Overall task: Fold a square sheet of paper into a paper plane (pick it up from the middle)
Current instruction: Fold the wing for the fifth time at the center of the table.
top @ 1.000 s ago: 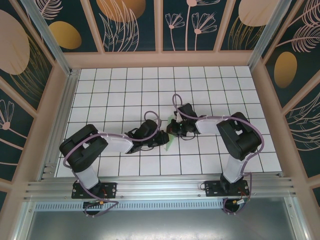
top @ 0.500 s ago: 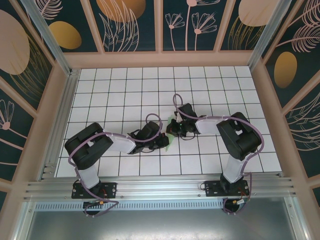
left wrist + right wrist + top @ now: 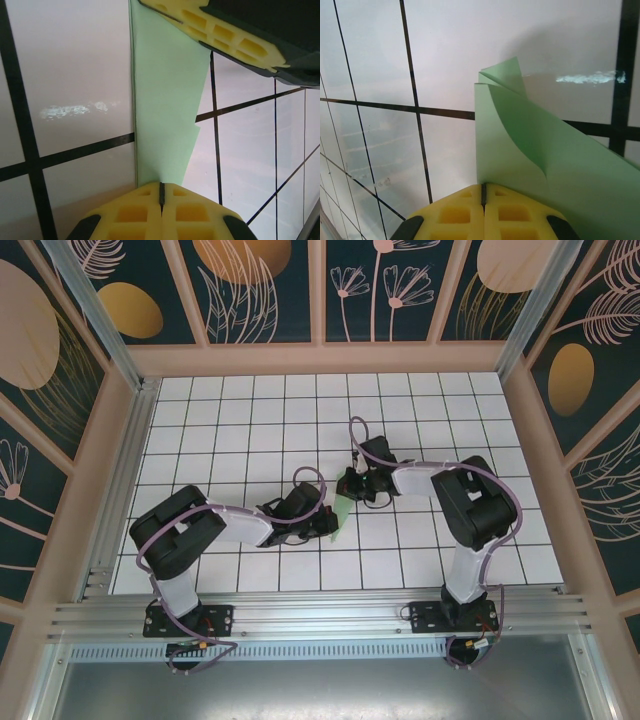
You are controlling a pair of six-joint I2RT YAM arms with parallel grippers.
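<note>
Left fingers and right fingers, fully closed, pinch the folded paper.

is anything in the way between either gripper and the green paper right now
Nothing visible stands between them. The left gripper is shut directly on one end of the green paper, and the right gripper is shut on the opposite end, with the tiled table beneath.

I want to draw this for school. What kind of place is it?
Probably a robot practice booth, not a home: two black-and-white robot arms bolted to a silver metal rail, pinching folded light green paper over a white grid-lined table, inside dark flower-painted wall panels.
</note>
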